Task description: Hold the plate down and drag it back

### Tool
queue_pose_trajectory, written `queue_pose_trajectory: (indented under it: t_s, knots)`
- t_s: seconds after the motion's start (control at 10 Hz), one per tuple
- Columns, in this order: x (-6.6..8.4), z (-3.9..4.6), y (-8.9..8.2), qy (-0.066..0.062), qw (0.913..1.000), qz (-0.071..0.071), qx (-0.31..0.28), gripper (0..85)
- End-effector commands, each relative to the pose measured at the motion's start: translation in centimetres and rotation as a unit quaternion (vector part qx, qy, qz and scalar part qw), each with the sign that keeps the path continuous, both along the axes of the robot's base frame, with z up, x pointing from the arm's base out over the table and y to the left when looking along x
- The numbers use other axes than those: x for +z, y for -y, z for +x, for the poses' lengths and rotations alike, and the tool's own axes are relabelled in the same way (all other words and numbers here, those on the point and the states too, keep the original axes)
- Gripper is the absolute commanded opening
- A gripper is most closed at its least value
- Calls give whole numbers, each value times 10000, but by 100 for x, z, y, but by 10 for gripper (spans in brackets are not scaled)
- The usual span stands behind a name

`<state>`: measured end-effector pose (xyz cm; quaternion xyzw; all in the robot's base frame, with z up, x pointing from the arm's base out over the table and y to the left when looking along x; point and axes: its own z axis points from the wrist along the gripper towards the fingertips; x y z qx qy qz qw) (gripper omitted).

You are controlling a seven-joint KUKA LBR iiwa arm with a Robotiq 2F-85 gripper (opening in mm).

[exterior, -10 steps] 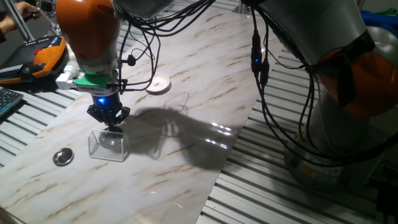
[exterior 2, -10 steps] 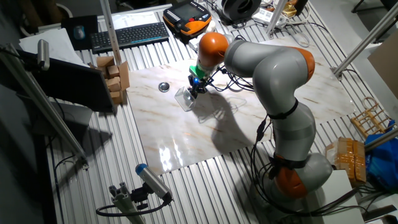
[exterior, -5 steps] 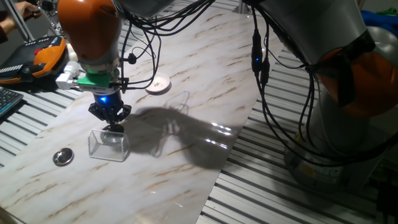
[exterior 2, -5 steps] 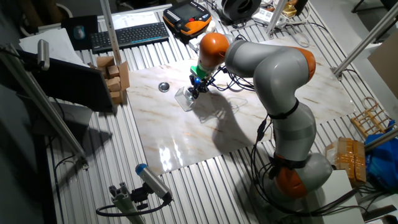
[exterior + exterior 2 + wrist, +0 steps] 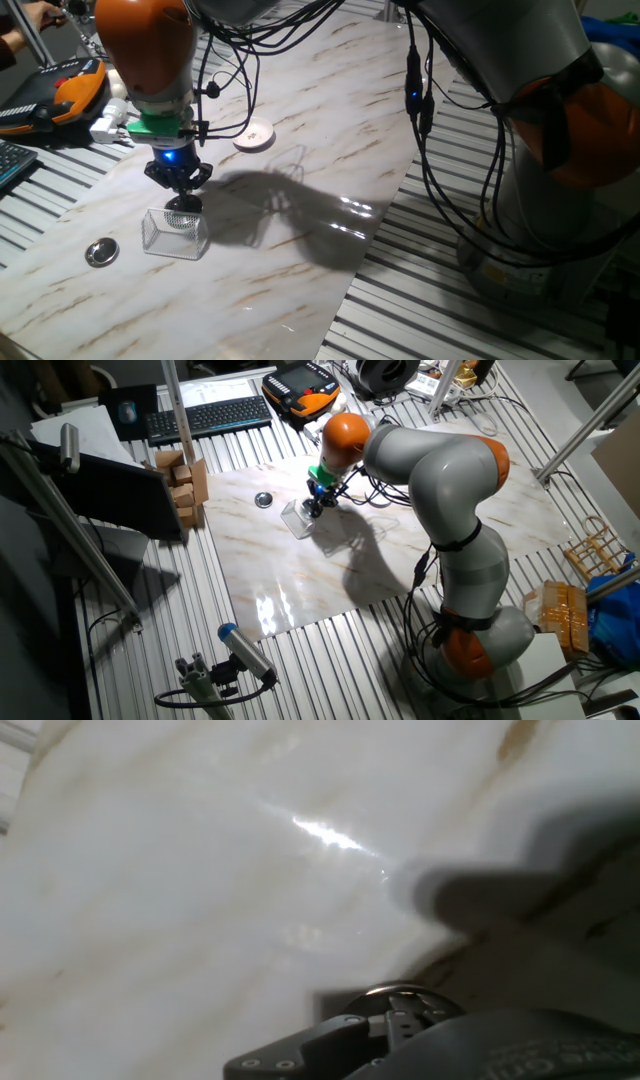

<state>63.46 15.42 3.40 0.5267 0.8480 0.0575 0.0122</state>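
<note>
- White and round, the small shallow-rimmed plate [image 5: 254,136] lies flat on the pale brown-veined marble slab [image 5: 300,230], toward its far side in one fixed view.
- You have the black two-finger gripper [image 5: 181,204] well apart from that plate: it hangs nearer the camera and to the left, pointing straight down under the orange wrist [image 5: 145,45] with the green collar.
- Your gripper's tips sit low behind a small wire-mesh basket, at a dark round metal bowl, touching it or just above it; you cannot tell which from these views.
- The fingers are closed, though they show only as a dark cluster, and the hand view is blurred marble with a bit of black housing at the bottom.
- Left of the mesh basket, near the slab's left edge, lies a small shiny round metal disc [image 5: 101,252].
- From the other fixed view, the gripper [image 5: 314,508] stands just right of the same mesh basket [image 5: 296,518], with the metal disc [image 5: 263,500] to its left; the plate is hidden behind the arm there.
- Nothing rests on the plate, and no part of the arm touches it.
</note>
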Motion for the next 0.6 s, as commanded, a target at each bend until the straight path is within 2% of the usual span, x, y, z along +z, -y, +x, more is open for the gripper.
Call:
queue_pose_trajectory:
  t_s: [0.0, 0.2, 0.5]
  knots:
    - [-6, 3, 24, 10, 10000, 4, 21, 0]
    - [-51, -12, 31, 18, 10000, 41, 28, 0]
    - [36, -13, -8, -46, 9999, 90, 3, 0]
